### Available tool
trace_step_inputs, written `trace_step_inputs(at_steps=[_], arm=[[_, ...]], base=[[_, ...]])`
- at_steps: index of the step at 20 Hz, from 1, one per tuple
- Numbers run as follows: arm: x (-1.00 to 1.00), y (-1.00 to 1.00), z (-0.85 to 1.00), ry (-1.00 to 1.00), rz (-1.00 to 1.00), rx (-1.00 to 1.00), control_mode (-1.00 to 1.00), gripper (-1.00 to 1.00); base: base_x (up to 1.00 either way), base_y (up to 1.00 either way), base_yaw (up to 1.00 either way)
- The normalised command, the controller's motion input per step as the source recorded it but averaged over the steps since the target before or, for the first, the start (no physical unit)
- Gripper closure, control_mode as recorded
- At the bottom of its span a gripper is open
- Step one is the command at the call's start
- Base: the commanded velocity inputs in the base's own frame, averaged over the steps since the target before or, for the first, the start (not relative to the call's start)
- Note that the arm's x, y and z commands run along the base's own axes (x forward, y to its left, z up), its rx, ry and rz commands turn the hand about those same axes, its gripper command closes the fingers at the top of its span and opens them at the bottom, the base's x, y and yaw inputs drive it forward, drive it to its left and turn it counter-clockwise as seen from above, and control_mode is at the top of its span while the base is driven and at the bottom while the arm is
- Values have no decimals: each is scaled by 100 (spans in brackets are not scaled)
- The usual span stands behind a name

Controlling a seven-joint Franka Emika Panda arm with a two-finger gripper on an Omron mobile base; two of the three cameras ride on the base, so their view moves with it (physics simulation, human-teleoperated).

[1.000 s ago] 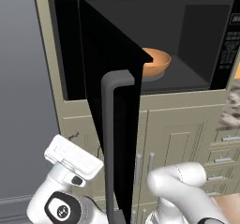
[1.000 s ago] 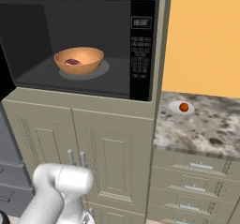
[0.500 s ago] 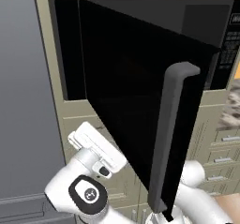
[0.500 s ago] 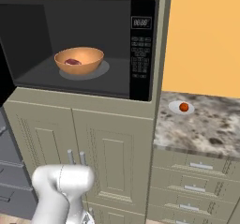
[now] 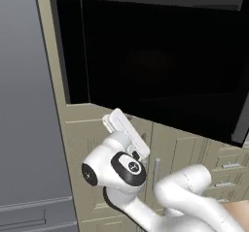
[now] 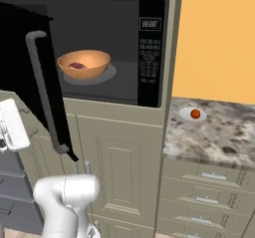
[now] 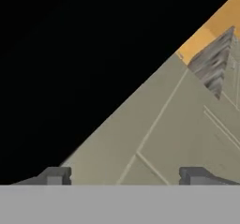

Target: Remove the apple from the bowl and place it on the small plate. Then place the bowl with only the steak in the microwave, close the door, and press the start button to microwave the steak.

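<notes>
The orange-tan bowl (image 6: 83, 65) sits inside the microwave (image 6: 124, 43) with the dark steak (image 6: 76, 65) in it. On the counter to the right, the red-orange apple (image 6: 195, 113) rests on the small plate (image 6: 189, 115). The black door (image 5: 160, 66) stands partly swung across the cavity, its grey bar handle (image 6: 44, 90) toward me. My white hand (image 6: 12, 125) is low, beside the door's outer face. In the hand view my gripper (image 7: 125, 176) is open with nothing between its fingertips (image 7: 55, 175), facing the door's black glass (image 7: 70, 54) and the beige cabinet.
A tall plain grey appliance (image 5: 24, 105) stands left of the microwave. Beige cabinet doors (image 6: 119, 162) run below it. The speckled counter (image 6: 219, 137) with drawers (image 6: 209, 197) lies to the right, under an orange wall (image 6: 214, 38).
The door has swung further toward shut, its handle sweeping right in the left base view and now hiding the bowl there. My arm has followed it upward and rightward.
</notes>
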Motion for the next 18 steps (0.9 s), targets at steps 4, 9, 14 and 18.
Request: trace_step_inputs(at_steps=[4, 9, 14, 18], arm=[[21, -64, 72, 1, 7, 23, -100, -100], [25, -35, 96, 9, 0, 10, -100, -100], [39, -31, 81, 19, 0, 1, -100, -100], [33, -29, 32, 21, 2, 0, -100, -100]], base=[[0, 0, 0], [0, 0, 0], [0, 0, 0], [0, 0, 0]])
